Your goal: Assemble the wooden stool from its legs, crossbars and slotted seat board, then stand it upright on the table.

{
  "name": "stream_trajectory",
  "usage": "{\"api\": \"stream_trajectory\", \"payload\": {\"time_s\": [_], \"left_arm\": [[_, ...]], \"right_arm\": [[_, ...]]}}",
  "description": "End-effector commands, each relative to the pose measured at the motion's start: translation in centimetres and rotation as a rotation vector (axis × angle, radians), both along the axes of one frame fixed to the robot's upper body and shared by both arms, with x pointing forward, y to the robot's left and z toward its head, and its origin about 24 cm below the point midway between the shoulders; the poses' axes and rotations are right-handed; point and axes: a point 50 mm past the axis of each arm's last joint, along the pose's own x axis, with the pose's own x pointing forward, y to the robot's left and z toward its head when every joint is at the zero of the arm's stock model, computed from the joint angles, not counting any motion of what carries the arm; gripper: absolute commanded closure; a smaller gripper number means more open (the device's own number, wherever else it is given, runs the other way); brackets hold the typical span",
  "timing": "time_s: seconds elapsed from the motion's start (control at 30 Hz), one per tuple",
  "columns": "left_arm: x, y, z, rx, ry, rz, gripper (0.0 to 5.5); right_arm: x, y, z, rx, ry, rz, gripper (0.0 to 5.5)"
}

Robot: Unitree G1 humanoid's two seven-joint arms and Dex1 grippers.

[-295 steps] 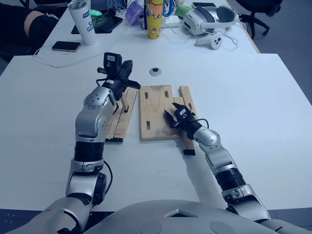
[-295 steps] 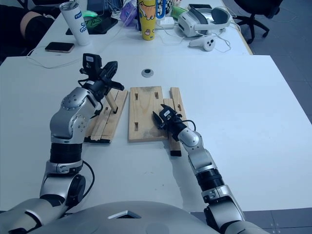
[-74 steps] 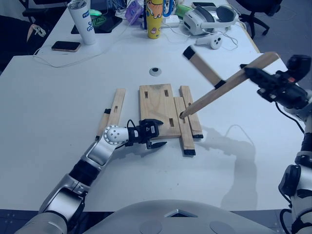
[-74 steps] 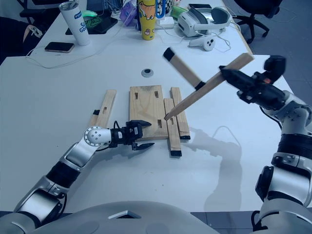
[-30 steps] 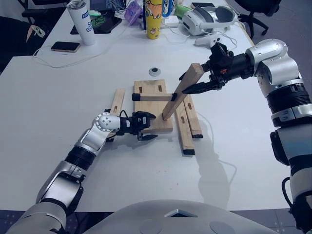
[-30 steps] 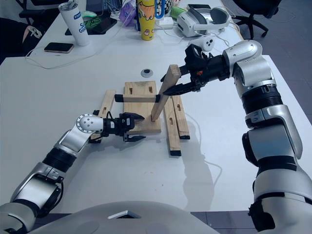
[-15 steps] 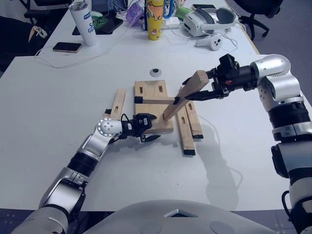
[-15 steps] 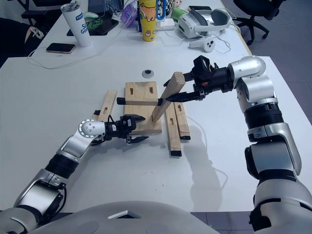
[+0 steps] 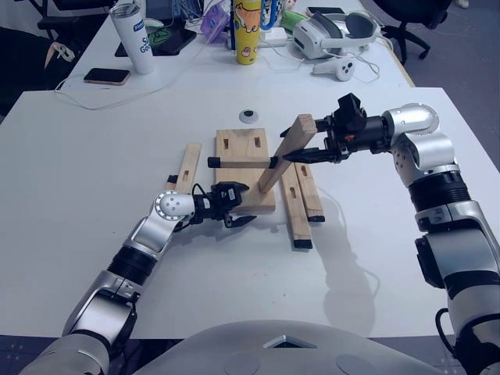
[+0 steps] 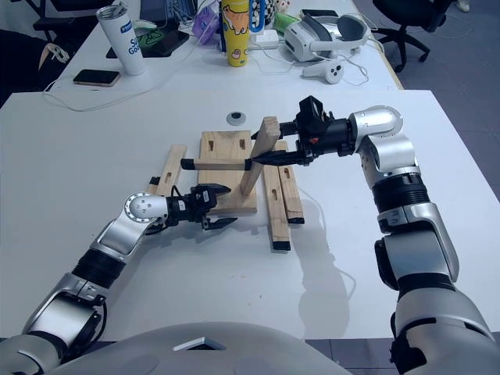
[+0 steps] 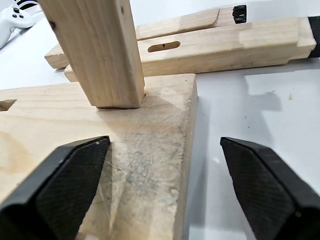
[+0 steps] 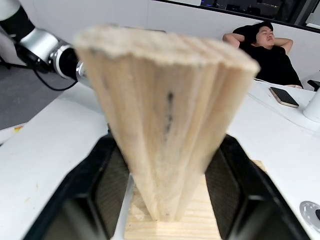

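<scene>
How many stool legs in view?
4. A tilted leg on the seat board, in the right pincer; two flat legs right of the board; one flat leg left of it. Others may be hidden.

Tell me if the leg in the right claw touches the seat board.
Touching. The left wrist view shows the leg with its lower end resting on the seat board near its corner, with no gap.

Seemingly an office or lab: white tabletop beside a second one strewn with a tumbler, phone, yellow cup, VR headset, controller and cables; swivel chair behind.
</scene>
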Motion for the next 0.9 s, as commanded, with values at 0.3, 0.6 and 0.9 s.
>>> {"api": "stream_trajectory", "payload": {"time_s": [0.3,0.6,0.9], "left_arm": [[-2.1,0.4,-3.4,0.068,0.178,0.010,1.41],[-1.6,1.1,-3.5,0.067,0.166,0.075,1.41],[-0.8,1.8,-4.0,0.087,0.161,0.194,1.41]], "right_arm": [[-0.9,-0.2,-8.7,-0.128,0.348,-0.238,3.43],[-1.3,-1.0,-7.4,-0.119,0.264,-0.262,2.24],[-3.2,-7.2,-2.1,-0.089,0.274,-0.369,2.63]]}}
